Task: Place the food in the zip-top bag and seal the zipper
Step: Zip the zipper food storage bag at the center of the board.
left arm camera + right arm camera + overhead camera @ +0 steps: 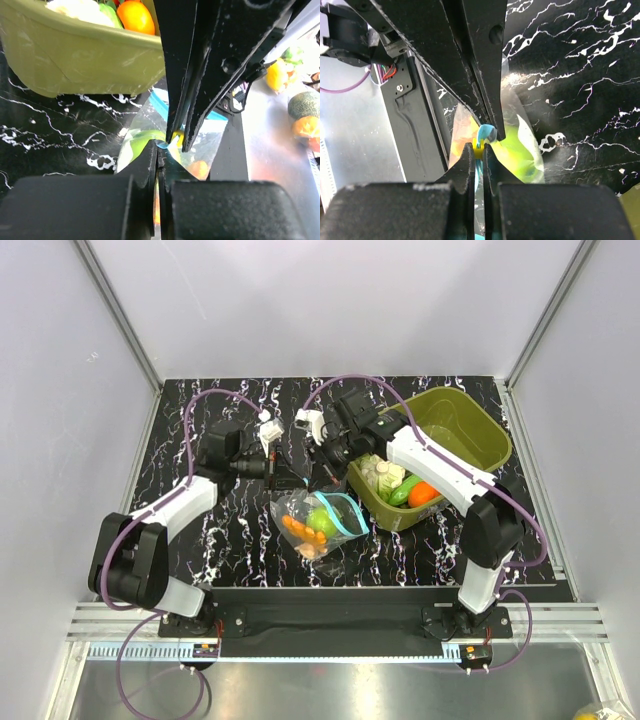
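Observation:
The zip-top bag [316, 521] hangs between both grippers just above the table, holding a green apple [323, 521] and orange carrot pieces [299, 530]. Its light-blue zipper [351, 514] runs along the right edge. My left gripper [289, 484] is shut on the end of the blue strip, as the left wrist view [158, 150] shows. My right gripper [319, 480] is shut on a small yellow slider [479, 148] on the zipper, right beside the left fingertips [493, 131]. The apple shows green through the plastic [520, 155].
An olive-green tub [480, 430] stands at the right with a white cauliflower [385, 473], a green cucumber [402, 494] and an orange round fruit [425, 492] in it. Its wall [75, 60] is close to the right of the bag. The table's front edge lies just below the bag.

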